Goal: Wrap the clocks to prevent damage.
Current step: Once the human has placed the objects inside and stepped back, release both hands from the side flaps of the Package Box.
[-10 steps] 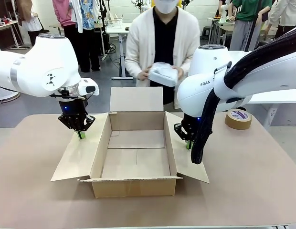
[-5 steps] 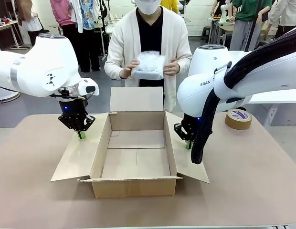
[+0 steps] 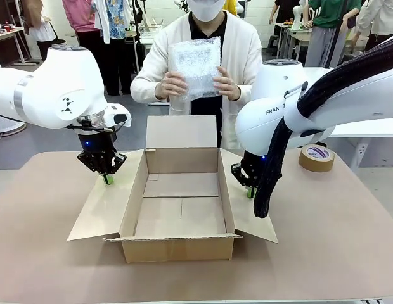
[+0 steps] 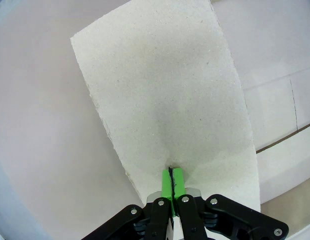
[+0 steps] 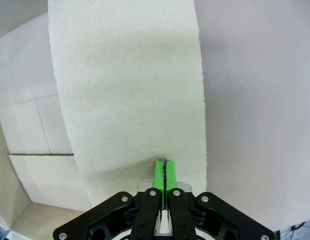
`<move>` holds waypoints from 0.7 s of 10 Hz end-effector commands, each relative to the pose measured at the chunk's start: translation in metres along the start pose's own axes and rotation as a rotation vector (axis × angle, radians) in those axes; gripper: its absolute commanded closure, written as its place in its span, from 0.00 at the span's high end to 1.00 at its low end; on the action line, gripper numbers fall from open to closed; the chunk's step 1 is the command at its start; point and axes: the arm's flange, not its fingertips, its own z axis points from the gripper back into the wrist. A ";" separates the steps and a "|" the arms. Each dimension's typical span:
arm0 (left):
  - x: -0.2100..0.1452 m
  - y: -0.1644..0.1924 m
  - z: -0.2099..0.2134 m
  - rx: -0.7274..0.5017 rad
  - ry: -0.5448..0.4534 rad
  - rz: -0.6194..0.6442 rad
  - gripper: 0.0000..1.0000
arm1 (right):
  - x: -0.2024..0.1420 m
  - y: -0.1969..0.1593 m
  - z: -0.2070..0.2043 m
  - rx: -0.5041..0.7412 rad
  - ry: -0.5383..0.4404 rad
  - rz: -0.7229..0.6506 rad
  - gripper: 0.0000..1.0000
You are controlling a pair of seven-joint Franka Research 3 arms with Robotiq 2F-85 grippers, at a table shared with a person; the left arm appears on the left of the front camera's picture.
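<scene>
While left gripper (image 3: 108, 180) and right gripper (image 3: 250, 192) — both closed — touch box flaps (image 3: 101, 212), a person (image 3: 239, 50) holds an upright bubble-wrapped bundle (image 3: 195, 66).

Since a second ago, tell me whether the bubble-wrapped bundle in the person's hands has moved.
Yes. The bubble-wrapped bundle has gone up, farther above the cardboard box's upright rear flap, and now stands on end.

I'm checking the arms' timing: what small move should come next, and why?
Probably hold position: the shut left gripper and right gripper press the side flaps outward, and the person holds the bubble-wrapped bundle up behind the empty box, seemingly about to lower it in.
</scene>
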 end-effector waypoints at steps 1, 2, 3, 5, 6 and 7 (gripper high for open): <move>0.000 0.000 0.000 0.000 0.001 -0.009 0.00 | 0.000 0.000 0.000 0.001 0.000 -0.002 0.01; 0.000 0.000 0.000 0.000 0.001 -0.009 0.00 | 0.000 0.000 0.000 0.001 0.000 -0.002 0.01; 0.000 0.000 0.000 0.000 0.001 -0.009 0.00 | 0.000 0.000 0.000 0.001 0.000 -0.002 0.01; 0.000 0.000 0.000 0.000 0.001 -0.009 0.00 | 0.000 0.000 0.000 0.001 0.000 -0.002 0.01; 0.000 0.000 0.000 0.000 0.001 -0.009 0.00 | 0.000 0.000 0.000 0.001 0.000 -0.002 0.01; 0.000 0.000 0.000 0.000 0.001 -0.009 0.00 | 0.000 0.000 0.000 0.001 0.000 -0.002 0.01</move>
